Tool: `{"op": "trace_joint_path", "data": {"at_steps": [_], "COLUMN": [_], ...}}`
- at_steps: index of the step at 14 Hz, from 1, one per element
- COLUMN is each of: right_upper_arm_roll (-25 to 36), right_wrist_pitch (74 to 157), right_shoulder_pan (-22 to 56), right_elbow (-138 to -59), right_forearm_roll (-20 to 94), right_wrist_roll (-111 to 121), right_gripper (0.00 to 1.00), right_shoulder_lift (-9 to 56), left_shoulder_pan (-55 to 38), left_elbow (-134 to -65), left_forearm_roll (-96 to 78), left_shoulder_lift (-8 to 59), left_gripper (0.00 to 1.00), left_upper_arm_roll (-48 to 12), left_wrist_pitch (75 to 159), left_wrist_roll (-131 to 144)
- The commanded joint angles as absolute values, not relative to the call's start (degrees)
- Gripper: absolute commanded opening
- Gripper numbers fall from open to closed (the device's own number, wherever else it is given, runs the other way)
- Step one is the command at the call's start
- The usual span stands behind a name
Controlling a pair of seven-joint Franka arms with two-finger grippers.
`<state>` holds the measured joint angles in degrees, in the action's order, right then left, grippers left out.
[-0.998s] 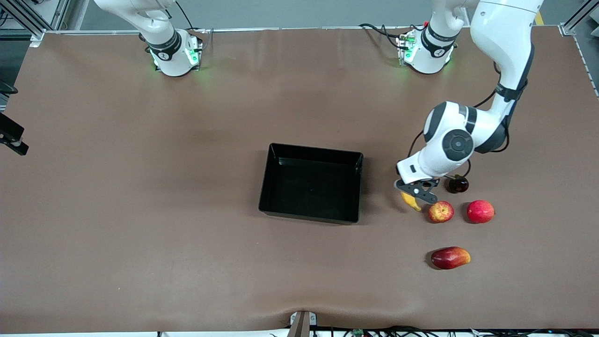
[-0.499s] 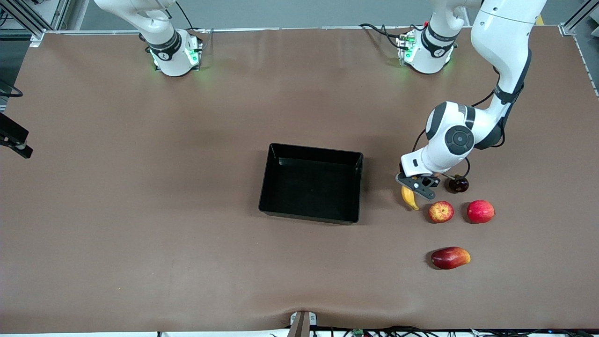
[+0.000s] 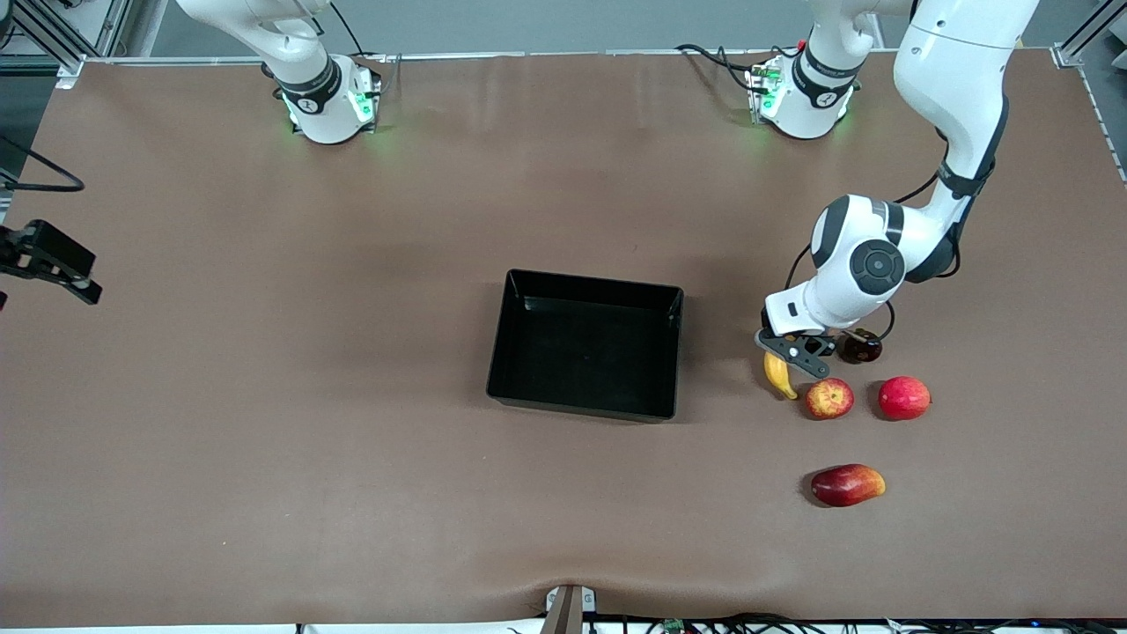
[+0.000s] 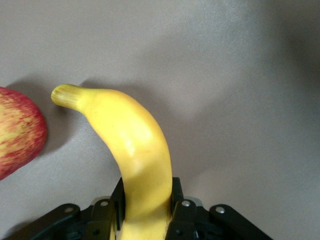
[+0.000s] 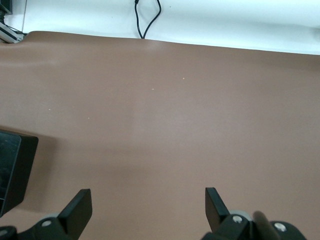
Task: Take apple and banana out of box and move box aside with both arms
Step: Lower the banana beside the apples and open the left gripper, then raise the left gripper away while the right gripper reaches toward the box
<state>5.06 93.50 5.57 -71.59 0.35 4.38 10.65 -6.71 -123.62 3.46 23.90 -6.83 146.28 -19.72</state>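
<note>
My left gripper [image 3: 792,352] is shut on one end of the yellow banana [image 3: 780,376]. In the left wrist view the fingers [image 4: 178,197] press the banana [image 4: 135,145] from both sides. Its free end hangs low over the table, close beside the apple [image 3: 828,398], which is red with yellow patches [image 4: 17,132]. The black box [image 3: 585,343] lies empty at mid-table, toward the right arm's end from the banana. My right gripper [image 5: 147,200] is open with nothing in it, above bare table at the right arm's end; a corner of the box [image 5: 12,170] shows in its view.
An all-red round fruit [image 3: 904,397] lies beside the apple. A small dark fruit [image 3: 860,347] sits just under the left arm's wrist. A long red-and-yellow fruit [image 3: 847,484] lies nearer the front camera. The brown mat [image 3: 308,396] is bare around the box.
The left gripper has shifted slightly with the banana, so more of the banana shows beside the apple. The right gripper has crept in over the table's end.
</note>
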Motion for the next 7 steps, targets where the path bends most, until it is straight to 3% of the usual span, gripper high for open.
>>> {"op": "trace_joint_path", "data": {"at_steps": [1,3,4,6,7], "right_upper_arm_roll": [3.35,2.29,1.42,0.44,0.44], "right_wrist_pitch": [95.53,95.62,96.41,97.38,97.38], "right_shoulder_pan": [5.36,5.71,5.8,5.8,5.8], "right_elbow": [-73.12,-73.47,-74.0,-74.71,-74.71], "right_forearm_roll": [0.0,-0.26,-1.39,-2.11,-2.2], "right_wrist_roll": [2.03,-0.08,-1.57,-2.2,-2.11], "right_gripper": [1.0,1.0,1.0,1.0,1.0], "right_shoulder_lift": [10.46,11.16,11.25,11.16,11.25], "left_shoulder_pan": [-6.24,-6.07,-6.06,-6.06,-6.06], "left_elbow": [-124.01,-124.1,-124.01,-123.84,-123.84], "left_forearm_roll": [4.66,4.66,4.66,4.66,4.66], "left_shoulder_lift": [24.52,24.61,24.61,24.61,24.44], "left_gripper": [0.06,0.13,0.28,1.0,1.0], "left_upper_arm_roll": [-7.12,-7.03,-7.03,-7.03,-6.94], "left_wrist_pitch": [147.74,148.27,148.27,148.27,148.18], "left_wrist_roll": [-19.95,-20.04,-19.87,-19.34,-19.6]}}
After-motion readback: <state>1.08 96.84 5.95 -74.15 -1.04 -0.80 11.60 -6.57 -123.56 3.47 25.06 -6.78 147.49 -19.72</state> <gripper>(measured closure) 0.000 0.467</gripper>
